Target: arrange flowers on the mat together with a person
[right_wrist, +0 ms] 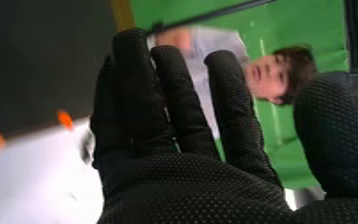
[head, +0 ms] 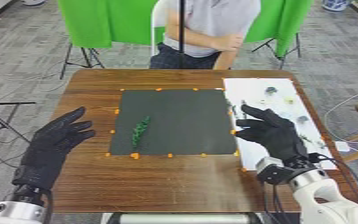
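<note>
My right hand is over the white sheet at the right of the table, its fingers spread and relaxed. In the right wrist view the same hand has straight fingers and holds nothing. My left hand is open left of the dark mat, apart from it. A green sprig lies on the mat's left part, roughly front to back. Small flowers and other pieces lie on the white sheet, some partly hidden by my right hand.
Orange marks line the mat's edges on the brown table. A person sits across the table with arms drawn in. A thin black pole stands at the far edge.
</note>
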`<state>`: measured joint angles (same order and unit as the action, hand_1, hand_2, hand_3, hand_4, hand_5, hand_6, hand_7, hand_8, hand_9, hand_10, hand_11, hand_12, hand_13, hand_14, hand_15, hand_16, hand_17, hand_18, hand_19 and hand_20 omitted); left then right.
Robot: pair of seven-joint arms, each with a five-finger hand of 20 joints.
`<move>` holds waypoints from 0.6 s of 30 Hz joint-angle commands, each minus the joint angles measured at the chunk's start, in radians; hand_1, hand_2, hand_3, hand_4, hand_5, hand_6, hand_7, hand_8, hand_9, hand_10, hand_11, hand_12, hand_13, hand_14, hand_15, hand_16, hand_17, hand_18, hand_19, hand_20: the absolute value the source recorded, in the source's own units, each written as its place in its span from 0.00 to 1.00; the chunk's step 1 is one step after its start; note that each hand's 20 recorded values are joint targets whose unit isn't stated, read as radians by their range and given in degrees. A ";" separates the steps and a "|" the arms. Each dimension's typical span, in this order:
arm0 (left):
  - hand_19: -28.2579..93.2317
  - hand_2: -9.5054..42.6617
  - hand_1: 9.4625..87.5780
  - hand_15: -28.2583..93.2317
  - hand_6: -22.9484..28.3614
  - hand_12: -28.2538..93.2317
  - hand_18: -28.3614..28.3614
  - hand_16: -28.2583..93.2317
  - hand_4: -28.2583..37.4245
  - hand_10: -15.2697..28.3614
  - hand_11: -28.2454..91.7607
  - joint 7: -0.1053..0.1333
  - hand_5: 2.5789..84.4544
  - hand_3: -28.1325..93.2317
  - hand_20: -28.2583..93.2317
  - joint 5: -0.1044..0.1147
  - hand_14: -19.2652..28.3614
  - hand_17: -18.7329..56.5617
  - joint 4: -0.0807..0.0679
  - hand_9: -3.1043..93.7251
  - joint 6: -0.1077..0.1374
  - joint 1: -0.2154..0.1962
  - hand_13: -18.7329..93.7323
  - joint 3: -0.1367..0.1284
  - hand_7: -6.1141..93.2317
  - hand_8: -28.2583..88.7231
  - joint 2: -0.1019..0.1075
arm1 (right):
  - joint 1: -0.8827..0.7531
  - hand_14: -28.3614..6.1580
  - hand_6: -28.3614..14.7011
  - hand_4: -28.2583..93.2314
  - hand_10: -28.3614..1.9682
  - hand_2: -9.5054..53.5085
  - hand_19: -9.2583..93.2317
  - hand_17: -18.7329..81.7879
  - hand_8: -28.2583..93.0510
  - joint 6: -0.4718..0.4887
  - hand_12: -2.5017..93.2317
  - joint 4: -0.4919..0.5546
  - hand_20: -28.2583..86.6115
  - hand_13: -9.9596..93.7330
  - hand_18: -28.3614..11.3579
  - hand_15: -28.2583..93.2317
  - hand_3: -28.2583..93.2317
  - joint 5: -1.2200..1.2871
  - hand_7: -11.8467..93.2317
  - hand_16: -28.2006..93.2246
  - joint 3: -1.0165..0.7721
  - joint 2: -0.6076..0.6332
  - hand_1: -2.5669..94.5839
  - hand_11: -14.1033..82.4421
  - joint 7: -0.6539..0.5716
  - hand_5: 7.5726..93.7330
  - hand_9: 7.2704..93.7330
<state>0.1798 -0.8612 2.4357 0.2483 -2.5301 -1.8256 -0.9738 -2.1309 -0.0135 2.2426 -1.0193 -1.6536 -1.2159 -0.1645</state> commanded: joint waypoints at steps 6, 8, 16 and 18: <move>0.65 0.28 0.16 0.67 0.61 0.31 0.94 0.14 0.00 0.83 0.45 -0.012 0.42 0.87 0.25 -0.005 1.00 0.11 0.005 0.40 0.009 -0.015 0.39 -0.009 0.21 0.15 -0.004 | 0.003 0.35 0.53 0.05 0.32 0.22 0.86 0.43 0.13 -0.273 0.19 0.170 0.27 0.65 0.13 0.75 0.83 -0.707 0.30 0.30 0.041 0.176 0.34 0.48 -0.459 0.54 0.61; 0.65 0.28 0.16 0.67 0.61 0.31 0.94 0.14 0.00 0.83 0.45 -0.012 0.42 0.87 0.25 -0.001 1.00 0.11 0.004 0.40 0.012 -0.017 0.39 -0.010 0.21 0.16 -0.003 | 0.014 0.37 0.52 0.05 0.32 0.20 0.90 0.46 0.13 -0.282 0.20 0.170 0.23 0.68 0.13 0.76 0.83 -0.854 0.30 0.31 0.066 0.211 0.36 0.51 -0.551 0.55 0.63; 0.66 0.28 0.16 0.67 0.62 0.31 0.94 0.14 0.00 0.83 0.45 -0.022 0.42 0.87 0.25 -0.007 1.00 0.11 0.005 0.40 0.007 -0.017 0.39 -0.013 0.21 0.16 -0.005 | 0.083 0.42 0.49 0.06 0.31 0.15 0.98 0.54 0.14 -0.237 0.21 0.119 0.09 0.73 0.12 0.77 0.81 -1.240 0.28 0.32 0.151 0.292 0.39 0.52 -0.831 0.57 0.67; 0.66 0.28 0.16 0.68 0.62 0.31 0.94 0.14 0.00 0.84 0.45 -0.024 0.43 0.87 0.25 -0.008 1.00 0.11 0.006 0.40 0.005 -0.018 0.39 -0.013 0.21 0.16 -0.006 | 0.112 0.42 0.49 0.06 0.30 0.14 0.99 0.56 0.14 -0.172 0.20 0.096 0.08 0.75 0.12 0.77 0.80 -1.354 0.26 0.32 0.180 0.307 0.40 0.51 -0.911 0.56 0.68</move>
<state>0.1738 -0.8623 2.4381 0.2500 -2.5340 -1.8359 -0.9737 -2.0752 -0.3176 2.3927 -1.9256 -1.4938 -0.9463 -0.9017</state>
